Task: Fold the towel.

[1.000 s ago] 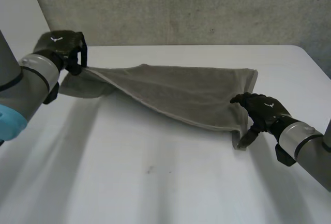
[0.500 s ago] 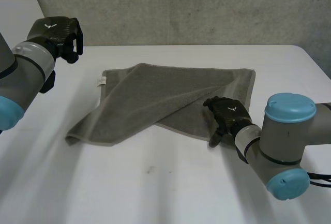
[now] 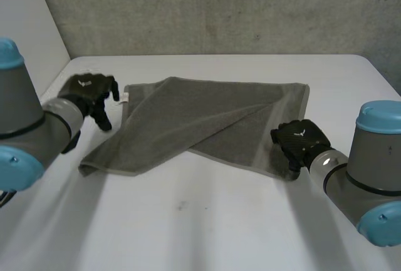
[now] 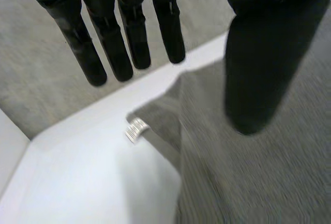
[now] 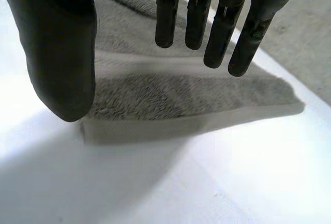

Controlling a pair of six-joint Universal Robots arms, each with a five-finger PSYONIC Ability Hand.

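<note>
The grey towel (image 3: pixel 200 121) lies on the white table (image 3: pixel 207 221), with one part folded slantwise over the rest. A small white label (image 3: pixel 123 97) marks its far left corner. My left hand (image 3: pixel 91 89) hovers just left of that corner, clear of the cloth. In the left wrist view its fingers (image 4: pixel 111 38) are straight and apart from the thumb, above the towel (image 4: pixel 248 172) and label (image 4: pixel 136 129). My right hand (image 3: pixel 299 139) is at the near right corner. Its straight fingers (image 5: pixel 220 22) and thumb spread over the towel (image 5: pixel 155 94), holding nothing.
A grey wall (image 3: pixel 219 8) rises behind the table's far edge. A white panel (image 3: pixel 25 27) stands at the far left. Bare tabletop stretches in front of the towel towards me.
My left hand let go of the lifted left corner and came down beside the towel. The towel dropped flat into a slanting fold. My right hand stayed at the right corner.
</note>
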